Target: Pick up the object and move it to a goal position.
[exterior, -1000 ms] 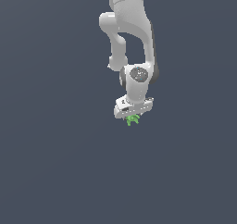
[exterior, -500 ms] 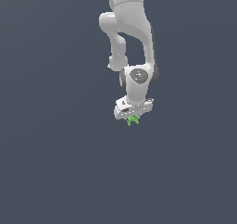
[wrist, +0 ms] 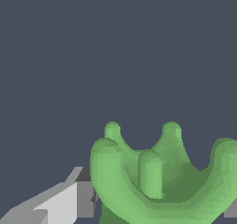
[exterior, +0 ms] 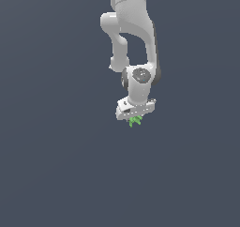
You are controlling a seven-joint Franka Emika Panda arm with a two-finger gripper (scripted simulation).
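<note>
A white Panda arm (exterior: 131,43) is hanging over a plain slate-grey backdrop, its gripper (exterior: 135,119) pointing down and closing on the object (exterior: 135,122), a small bright green lump whose curved prongs (wrist: 150,172) are crowding the wrist view beside one grey fingertip (wrist: 83,195).
</note>
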